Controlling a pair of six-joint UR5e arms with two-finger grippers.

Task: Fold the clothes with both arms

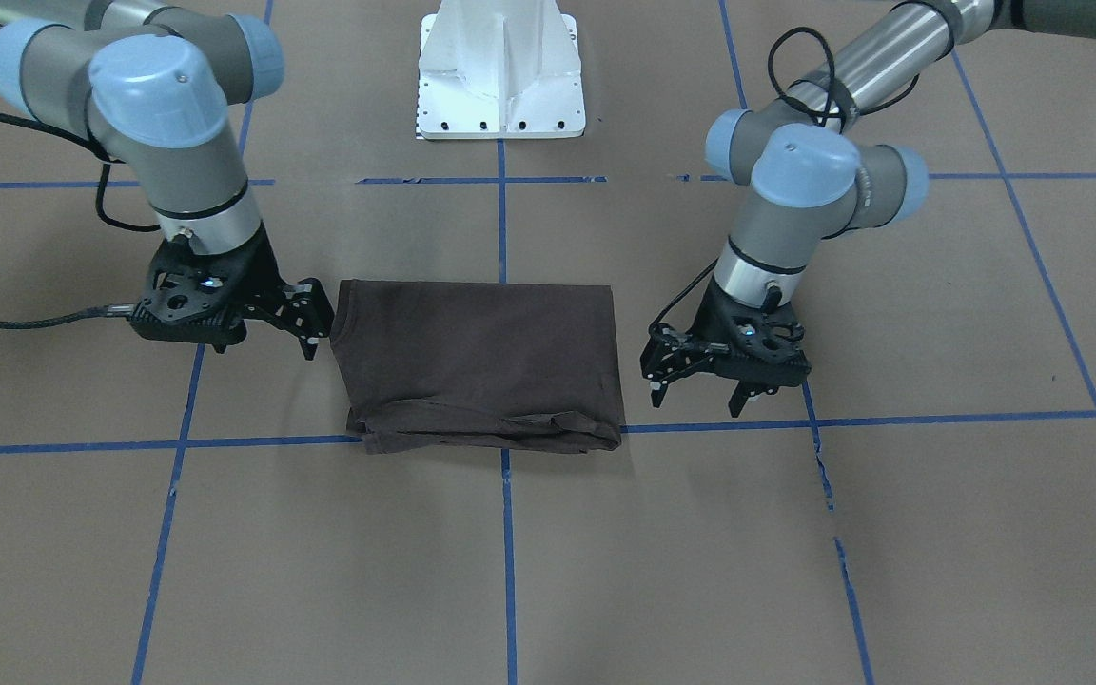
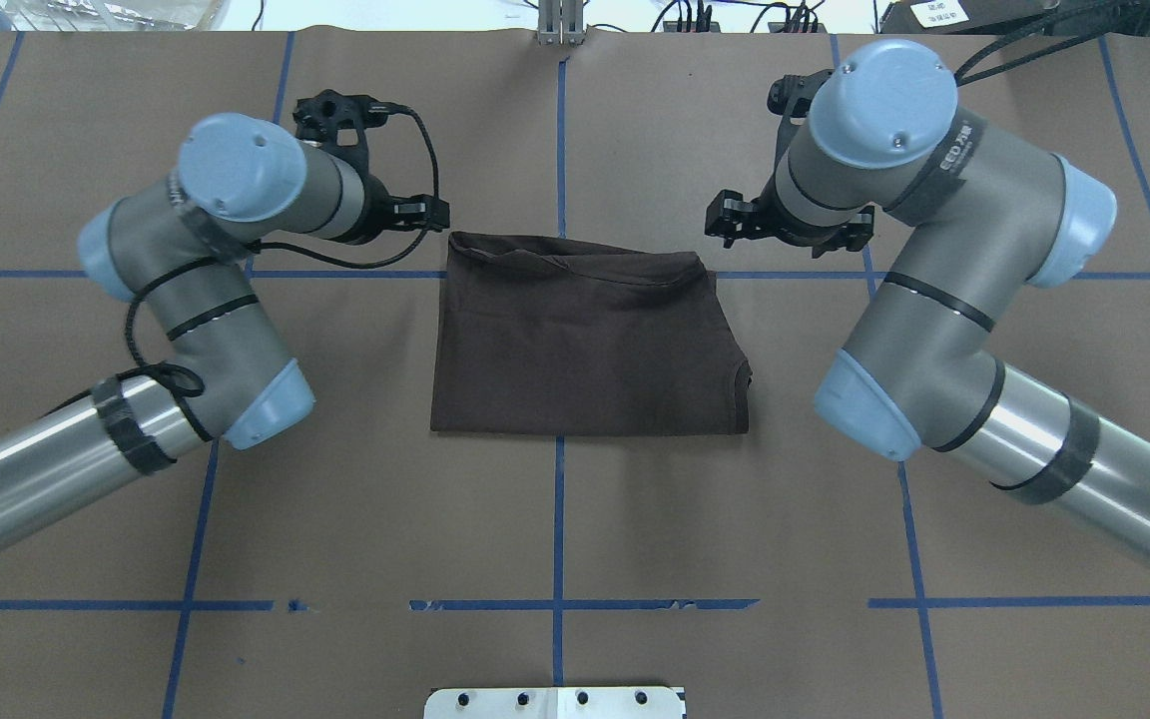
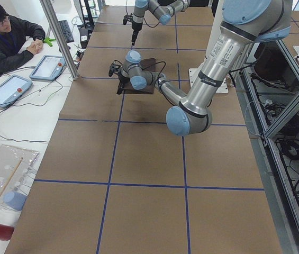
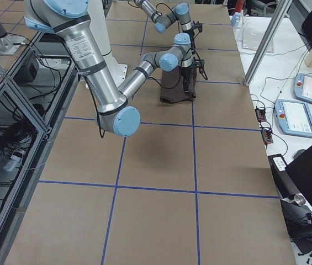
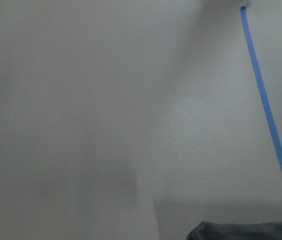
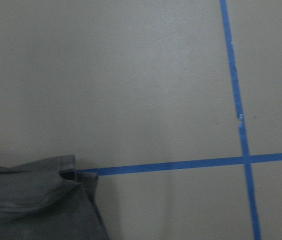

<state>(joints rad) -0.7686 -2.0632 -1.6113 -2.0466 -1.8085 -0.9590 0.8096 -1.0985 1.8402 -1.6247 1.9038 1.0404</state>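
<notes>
Hovering with the left hand (image 1: 695,385) spread wide and empty, just outboard of one corner of the T-shirt (image 1: 481,362). Hanging the right hand (image 1: 313,325) at the opposite side, fingers parted, gripping nothing, well above the worktop and clear of the cloth. Lying flat between the two hands on the worktop (image 1: 795,533), already folded into a compact rectangle, with layers bunching along the edge nearest the left hand's fingertips. Judging the cotton as light, limp and not slippery, likely sagging and spilling open if lifted by a single layer. Favouring a pinch through every layer at the corner closest to each hand, raising both together and level, and watching for inner layers sliding loose.
</notes>
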